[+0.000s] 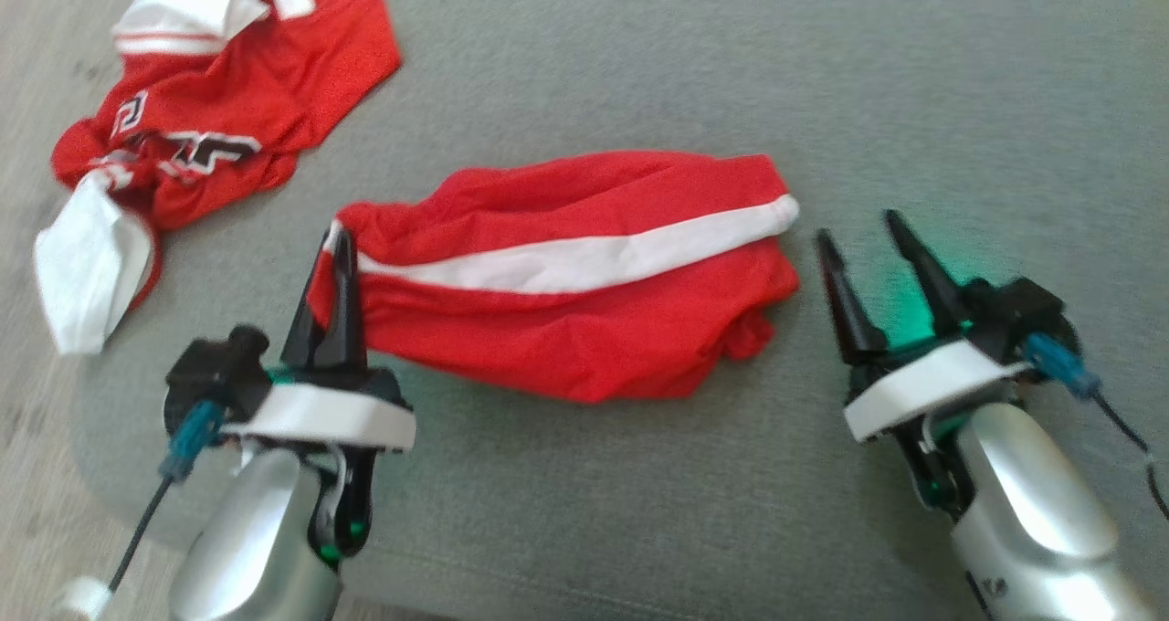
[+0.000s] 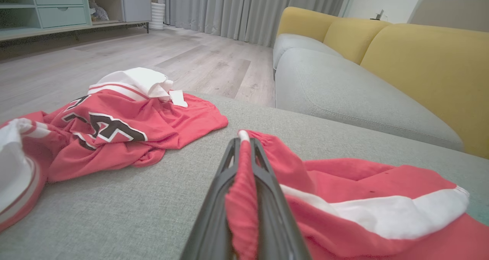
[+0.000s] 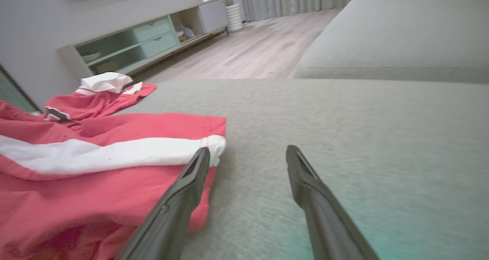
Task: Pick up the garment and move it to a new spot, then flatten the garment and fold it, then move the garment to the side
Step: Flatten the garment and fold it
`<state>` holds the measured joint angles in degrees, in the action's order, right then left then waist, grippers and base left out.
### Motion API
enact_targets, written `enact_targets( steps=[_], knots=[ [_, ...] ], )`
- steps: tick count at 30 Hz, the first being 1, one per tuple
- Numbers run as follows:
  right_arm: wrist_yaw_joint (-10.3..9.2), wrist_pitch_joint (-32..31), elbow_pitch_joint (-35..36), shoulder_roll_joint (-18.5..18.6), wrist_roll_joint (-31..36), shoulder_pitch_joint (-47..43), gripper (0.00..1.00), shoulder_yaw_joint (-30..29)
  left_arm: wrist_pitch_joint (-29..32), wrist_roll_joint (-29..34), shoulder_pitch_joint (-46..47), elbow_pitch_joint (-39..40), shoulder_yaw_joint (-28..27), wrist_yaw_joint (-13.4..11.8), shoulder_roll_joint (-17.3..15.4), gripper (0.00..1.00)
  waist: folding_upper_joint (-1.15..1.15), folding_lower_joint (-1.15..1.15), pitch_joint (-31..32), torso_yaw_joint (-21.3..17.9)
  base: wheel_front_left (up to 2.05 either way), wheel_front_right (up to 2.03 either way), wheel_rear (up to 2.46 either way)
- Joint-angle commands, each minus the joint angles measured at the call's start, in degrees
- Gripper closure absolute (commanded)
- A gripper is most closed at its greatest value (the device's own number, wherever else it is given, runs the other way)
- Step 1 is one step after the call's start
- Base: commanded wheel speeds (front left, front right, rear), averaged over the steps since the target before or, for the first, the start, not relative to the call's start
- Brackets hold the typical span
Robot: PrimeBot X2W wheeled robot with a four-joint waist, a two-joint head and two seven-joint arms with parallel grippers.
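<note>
Pinching the near-left end of a long red garment (image 1: pixel 548 329) of thin fabric with a broad white stripe, the left gripper (image 1: pixel 340 237) has its two dark fingers pressed together. A bunched fold of red cloth stands squeezed between them, clearest in the left wrist view.

Red garment: lies lengthwise across the middle of a wide grey woven-fabric cushion (image 1: pixel 822 100). The white stripe runs along it from the held end to the far right end. Cloth is rumpled, not flat. The lower right corner is tucked under itself.

Right gripper (image 1: pixel 858 226): jaws spread wide, nothing between them. It sits just beside the garment's right end. In the right wrist view one finger lies over the edge of the red cloth near the stripe's tip and the other is over bare cushion. Whether the fingers touch the fabric, cannot tell.

Second item: a crumpled red jersey (image 1: pixel 256 82) with white trim and black-and-white lettering, at the cushion's far left corner, apart from the red garment. One white part hangs toward the cushion's edge.

Beyond: pale wood-plank floor (image 2: pixel 191 57), grey curtains (image 2: pixel 248 11), a sofa with mustard-yellow backrests (image 2: pixel 420 61), a low cabinet with pale green drawers (image 3: pixel 153 38).
</note>
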<state>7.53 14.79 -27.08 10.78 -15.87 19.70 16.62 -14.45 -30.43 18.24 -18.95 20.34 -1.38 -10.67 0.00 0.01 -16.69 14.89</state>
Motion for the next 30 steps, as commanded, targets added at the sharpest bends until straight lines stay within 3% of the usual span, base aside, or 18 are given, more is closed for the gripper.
enact_targets(
  steps=[1,9,18,19,20,21,25,30],
  knots=[
    [-0.04,0.21,0.71,0.61,-2.08,1.51,0.00,2.68,-0.54,0.64,3.33,1.27,-2.64,0.38,-0.75,1.00,0.00,-0.01,-1.84,1.93,0.00,0.00,0.00],
    [-0.04,0.21,-2.22,4.57,-18.40,6.88,0.00,15.26,-0.54,3.71,4.99,-0.52,-5.57,2.69,1.77,1.00,0.00,-0.01,-2.31,2.98,0.00,0.00,0.00],
    [-0.04,0.21,-3.24,7.11,-31.08,10.21,0.00,24.79,-0.54,6.17,5.65,-2.20,-7.99,4.68,3.10,1.00,0.00,-0.01,-2.05,3.74,0.00,0.00,0.00],
    [-0.04,0.21,-3.17,7.34,-32.26,10.50,0.19,25.53,-0.54,6.40,5.72,-2.32,-8.17,4.85,3.23,1.00,0.00,-0.01,-2.04,3.76,0.00,0.00,0.00],
    [-0.04,0.21,-3.32,7.95,-34.26,11.06,0.86,27.33,-0.54,6.83,5.87,-2.61,-8.52,5.16,3.49,1.00,0.00,-0.01,-1.97,3.79,0.00,0.00,0.00],
    [-0.04,0.21,-3.37,8.25,-35.16,11.36,1.00,28.06,-0.54,7.01,5.95,-2.75,-8.70,5.31,3.62,1.00,0.00,-0.01,-1.93,3.77,0.00,0.00,0.00],
    [-0.04,0.21,-3.45,9.07,-39.50,12.23,0.97,30.61,-0.54,7.64,6.28,-3.17,-9.38,5.88,4.11,1.00,0.00,-0.01,-1.84,3.69,0.00,0.00,0.00],
    [-0.04,0.21,-2.54,10.38,-43.59,14.45,1.00,34.34,-0.54,8.63,6.90,-3.36,-10.31,6.59,4.62,1.00,0.00,-0.01,-1.79,3.60,0.00,0.00,0.00]
  ],
)
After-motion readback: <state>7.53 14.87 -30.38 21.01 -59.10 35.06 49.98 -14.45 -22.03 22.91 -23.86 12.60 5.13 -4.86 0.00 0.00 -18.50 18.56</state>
